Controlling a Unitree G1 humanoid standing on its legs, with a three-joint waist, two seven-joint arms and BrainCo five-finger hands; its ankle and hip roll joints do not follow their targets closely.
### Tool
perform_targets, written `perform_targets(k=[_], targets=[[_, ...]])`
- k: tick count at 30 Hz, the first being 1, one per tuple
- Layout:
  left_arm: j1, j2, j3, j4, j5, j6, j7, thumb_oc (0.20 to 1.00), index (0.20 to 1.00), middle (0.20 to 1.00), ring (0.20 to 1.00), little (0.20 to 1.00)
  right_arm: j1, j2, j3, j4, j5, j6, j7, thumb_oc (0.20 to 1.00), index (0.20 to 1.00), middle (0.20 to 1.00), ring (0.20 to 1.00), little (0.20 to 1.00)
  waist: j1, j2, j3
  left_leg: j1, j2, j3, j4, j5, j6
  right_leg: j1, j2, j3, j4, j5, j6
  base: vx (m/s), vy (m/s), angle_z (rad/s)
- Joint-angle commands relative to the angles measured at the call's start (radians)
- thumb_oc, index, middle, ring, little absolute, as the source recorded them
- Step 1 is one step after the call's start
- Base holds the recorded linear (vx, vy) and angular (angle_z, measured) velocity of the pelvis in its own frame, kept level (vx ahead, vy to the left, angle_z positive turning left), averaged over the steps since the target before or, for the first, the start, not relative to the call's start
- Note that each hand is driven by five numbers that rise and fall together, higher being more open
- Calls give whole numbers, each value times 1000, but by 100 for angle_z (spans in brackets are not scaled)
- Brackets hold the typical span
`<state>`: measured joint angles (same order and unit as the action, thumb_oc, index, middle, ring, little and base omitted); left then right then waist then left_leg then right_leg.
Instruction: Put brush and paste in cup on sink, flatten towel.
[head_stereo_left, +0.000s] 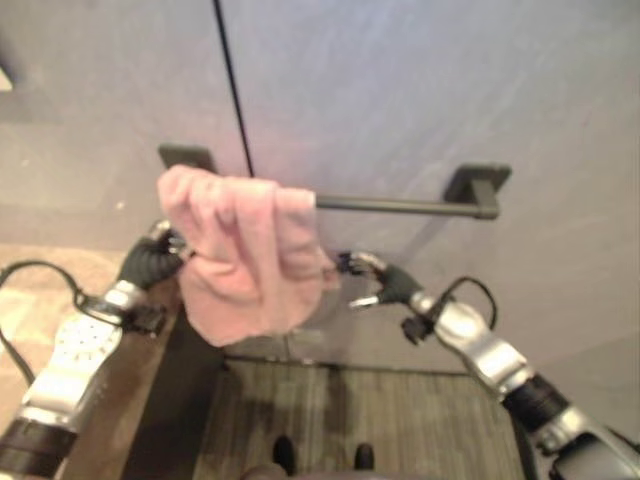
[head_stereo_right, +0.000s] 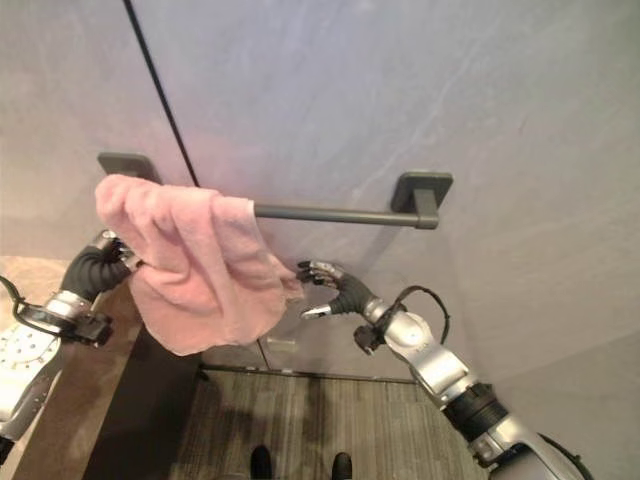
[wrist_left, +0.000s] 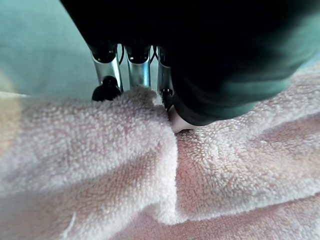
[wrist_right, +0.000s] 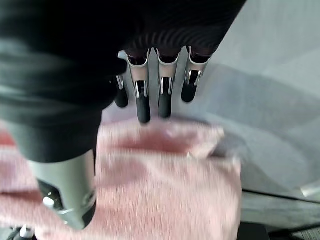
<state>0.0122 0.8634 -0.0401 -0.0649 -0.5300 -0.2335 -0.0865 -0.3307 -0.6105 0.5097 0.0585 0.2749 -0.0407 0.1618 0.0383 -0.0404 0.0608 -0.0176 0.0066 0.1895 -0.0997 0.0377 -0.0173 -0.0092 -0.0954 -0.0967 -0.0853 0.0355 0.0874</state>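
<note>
The pink towel (head_stereo_left: 240, 255) hangs bunched at the bar's (head_stereo_left: 400, 205) left end, left hand (head_stereo_left: 160, 255) pinching its edge, right hand (head_stereo_right: 335, 290) loose-fingered alongside; best drawn sideways evenly.

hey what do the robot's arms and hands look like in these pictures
Both arms are silver-grey metal with black bands at the joints. Each wrist wears a dark ribbed cover. The left robot hand and right robot hand have silver fingers with dark tips. The left forearm's pale shell has a perforated round patch.
</note>
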Motion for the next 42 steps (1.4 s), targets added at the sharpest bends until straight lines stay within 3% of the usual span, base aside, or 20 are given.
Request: perform_targets(k=[1,15,28,29,30,42], targets=[[-50,11,17,11,22,-44,17,200,200,200,200,200,-24,26,-35,-35,-11,-74,-41,1000,1000,1000,1000,1000,-8,-38,-28,3,-8,11,12,-78,33,-66,-113,-50,-2,96,79,0,0,0],[-97,7,-19,15,-4,-47,29,200,200,200,200,200,-226,151,125,32,24,-68,-37,1000,1000,1000,1000,1000,21,-41,-20,11,0,15,12,-76,31,-63,-107,-49,-2,92,72,0,0,0],[-107,-12,-23,3,-38,-50,27,200,200,200,200,200,-281,183,121,50,-5,-75,-75,1000,1000,1000,1000,1000,32,-43,-22,27,-1,12,12,-81,32,-46,-106,-51,-2,86,69,0,0,0],[-105,-16,-26,2,-44,-49,20,200,200,200,200,200,-282,187,118,53,-8,-76,-76,693,693,693,693,693,33,-41,-25,33,0,13,12,-84,33,-41,-106,-50,-2,84,68,0,0,0],[-101,-18,-28,0,-49,-50,15,200,200,200,200,200,-278,188,116,54,-9,-78,-80,216,216,216,216,216,33,-40,-26,38,0,15,12,-86,33,-37,-105,-49,-2,82,68,0,0,0],[-33,-62,-2,-29,-39,-51,8,200,200,200,200,200,-190,167,39,20,-34,-97,-113,200,200,200,200,200,28,-31,-33,75,5,22,12,-98,34,-7,-101,-44,-2,65,63,2,0,0]])
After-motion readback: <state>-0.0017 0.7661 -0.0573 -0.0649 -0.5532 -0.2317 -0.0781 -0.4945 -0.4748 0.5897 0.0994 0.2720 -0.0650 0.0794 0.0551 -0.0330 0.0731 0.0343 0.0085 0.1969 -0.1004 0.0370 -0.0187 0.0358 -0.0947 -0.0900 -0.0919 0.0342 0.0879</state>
